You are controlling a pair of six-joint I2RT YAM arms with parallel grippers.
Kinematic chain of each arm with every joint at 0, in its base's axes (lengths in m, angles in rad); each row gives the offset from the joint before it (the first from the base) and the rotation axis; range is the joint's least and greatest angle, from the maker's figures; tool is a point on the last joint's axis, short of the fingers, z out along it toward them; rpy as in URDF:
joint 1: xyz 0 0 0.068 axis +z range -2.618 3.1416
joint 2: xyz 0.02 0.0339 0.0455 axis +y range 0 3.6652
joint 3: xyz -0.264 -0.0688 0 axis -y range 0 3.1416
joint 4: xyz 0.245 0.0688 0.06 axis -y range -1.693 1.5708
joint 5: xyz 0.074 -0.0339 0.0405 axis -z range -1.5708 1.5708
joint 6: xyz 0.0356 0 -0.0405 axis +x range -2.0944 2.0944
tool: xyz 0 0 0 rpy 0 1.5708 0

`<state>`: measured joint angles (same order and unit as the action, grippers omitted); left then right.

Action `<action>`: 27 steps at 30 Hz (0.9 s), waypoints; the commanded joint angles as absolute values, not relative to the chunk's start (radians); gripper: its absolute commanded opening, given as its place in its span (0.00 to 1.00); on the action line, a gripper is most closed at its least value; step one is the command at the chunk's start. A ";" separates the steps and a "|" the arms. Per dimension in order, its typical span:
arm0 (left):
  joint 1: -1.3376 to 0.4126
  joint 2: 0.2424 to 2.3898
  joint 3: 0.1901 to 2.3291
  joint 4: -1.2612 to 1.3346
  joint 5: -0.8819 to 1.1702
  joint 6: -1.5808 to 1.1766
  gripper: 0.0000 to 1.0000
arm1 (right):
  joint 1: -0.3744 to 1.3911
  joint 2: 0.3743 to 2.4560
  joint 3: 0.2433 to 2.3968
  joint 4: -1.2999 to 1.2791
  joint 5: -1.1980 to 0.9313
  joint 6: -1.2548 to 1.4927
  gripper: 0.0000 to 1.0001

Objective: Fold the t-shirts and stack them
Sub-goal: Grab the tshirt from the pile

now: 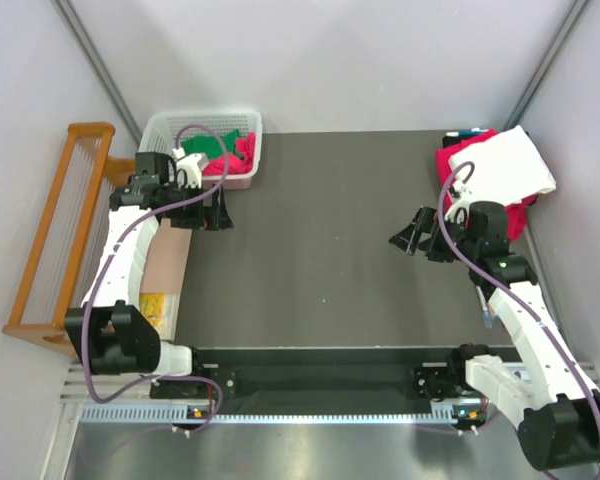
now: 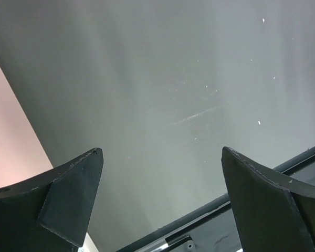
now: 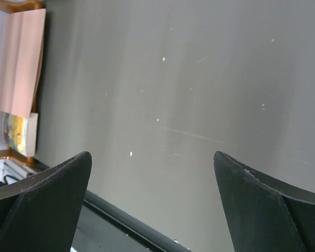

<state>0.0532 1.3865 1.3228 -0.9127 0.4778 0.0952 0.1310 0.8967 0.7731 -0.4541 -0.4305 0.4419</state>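
Note:
A white t-shirt (image 1: 505,170) lies folded on a crimson-pink one (image 1: 450,162) at the table's far right edge. A green t-shirt (image 1: 212,146) and more crimson-pink cloth (image 1: 243,158) lie crumpled in the white basket (image 1: 250,125) at the far left. My left gripper (image 1: 218,213) hovers just in front of the basket, open and empty. My right gripper (image 1: 408,240) hovers left of the folded pile, also open and empty. Both the left wrist view (image 2: 161,152) and the right wrist view (image 3: 152,155) show bare dark mat between wide-apart fingers.
A wooden rack (image 1: 58,230) stands off the table's left side, with a brown board (image 1: 166,262) and a yellow booklet (image 1: 155,305) beside it. The dark mat (image 1: 320,270) spans the middle. The black base rail (image 1: 320,380) runs along the near edge.

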 commanded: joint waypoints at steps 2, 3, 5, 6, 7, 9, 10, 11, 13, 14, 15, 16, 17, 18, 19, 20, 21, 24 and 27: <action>0.052 1.411 1.397 -0.949 0.491 0.107 0.98 | 0.146 0.885 0.772 -0.373 -0.494 0.469 1.00; 0.052 1.413 1.396 -0.954 0.488 0.109 0.99 | 0.147 0.890 0.772 -0.371 -0.494 0.468 1.00; 0.052 1.408 1.384 -0.953 0.479 0.109 0.99 | 0.150 0.899 0.770 -0.364 -0.494 0.471 1.00; 0.052 1.402 1.378 -0.943 0.474 0.107 0.99 | 0.152 0.902 0.770 -0.364 -0.497 0.474 1.00; 0.052 1.390 1.362 -0.937 0.474 0.106 0.99 | 0.155 0.910 0.770 -0.361 -0.500 0.476 1.00; 0.054 1.373 1.348 -0.928 0.477 0.101 0.99 | 0.156 0.917 0.778 -0.368 -0.502 0.476 1.00; 0.054 1.358 1.336 -0.916 0.479 0.098 0.99 | 0.158 0.922 0.782 -0.371 -0.500 0.476 1.00; 0.054 1.351 1.332 -0.913 0.479 0.094 0.99 | 0.158 0.925 0.784 -0.374 -0.500 0.472 1.00; 0.054 1.339 1.324 -0.905 0.483 0.091 0.99 | 0.161 0.925 0.787 -0.376 -0.502 0.474 1.00; 0.052 1.336 1.322 -0.905 0.485 0.086 0.98 | 0.160 0.922 0.785 -0.373 -0.502 0.476 1.00; 0.054 1.333 1.322 -0.905 0.486 0.084 0.99 | 0.160 0.925 0.781 -0.370 -0.502 0.477 1.00; 0.054 1.324 1.319 -0.905 0.495 0.084 0.99 | 0.160 0.922 0.778 -0.364 -0.500 0.480 1.00; 0.052 1.318 1.316 -0.907 0.500 0.086 0.99 | 0.160 0.922 0.776 -0.362 -0.499 0.482 1.00; 0.052 1.313 1.315 -0.905 0.503 0.086 0.99 | 0.160 0.919 0.773 -0.359 -0.497 0.482 1.00; 0.052 1.301 1.312 -0.902 0.506 0.086 0.99 | 0.160 0.913 0.773 -0.357 -0.486 0.485 1.00; 0.054 1.296 1.312 -0.899 0.508 0.089 0.99 | 0.161 0.911 0.776 -0.357 -0.480 0.483 1.00; 0.054 1.292 1.312 -0.897 0.511 0.094 0.99 | 0.160 0.908 0.778 -0.357 -0.473 0.485 1.00; 0.052 1.305 1.318 -0.882 0.509 0.097 0.99 | 0.160 0.897 0.775 -0.353 -0.451 0.494 1.00; 0.052 1.350 1.351 -0.821 0.497 0.089 0.99 | 0.160 0.899 0.772 -0.344 -0.440 0.511 1.00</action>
